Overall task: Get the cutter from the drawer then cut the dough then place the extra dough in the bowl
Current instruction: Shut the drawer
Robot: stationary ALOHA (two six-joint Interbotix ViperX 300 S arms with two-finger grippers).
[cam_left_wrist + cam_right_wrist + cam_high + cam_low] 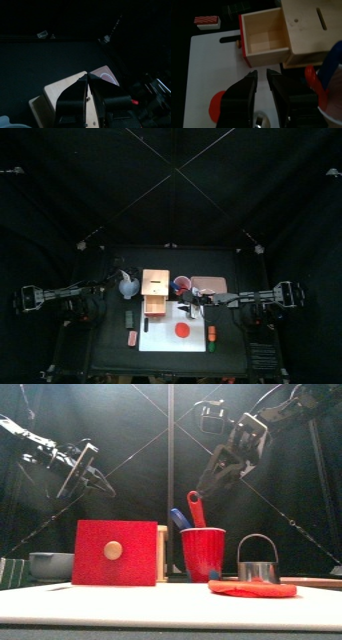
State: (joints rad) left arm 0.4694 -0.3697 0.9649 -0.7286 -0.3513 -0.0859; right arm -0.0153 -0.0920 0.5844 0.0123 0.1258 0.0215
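Note:
The round metal cutter (258, 566) with its wire handle stands upright on the white cutting board (167, 353), just behind the flat red dough (251, 588) (183, 331). My right gripper (225, 476) (262, 75) hangs above the cutter (260, 120), empty, jaws a narrow gap apart. The wooden box (156, 283) has its red-fronted drawer (264, 37) (115, 552) pulled out and empty. My left gripper (94, 479) (87, 80) is shut and empty, held high over the box's left side. The blue-grey bowl (51, 564) (123, 288) sits left of the box.
A red cup (203, 554) holding a blue and a red toy knife stands right of the box, close to the cutter. The pink tray (210, 284) lies right of it. A small red striped toy (208, 20) lies off the board's left edge.

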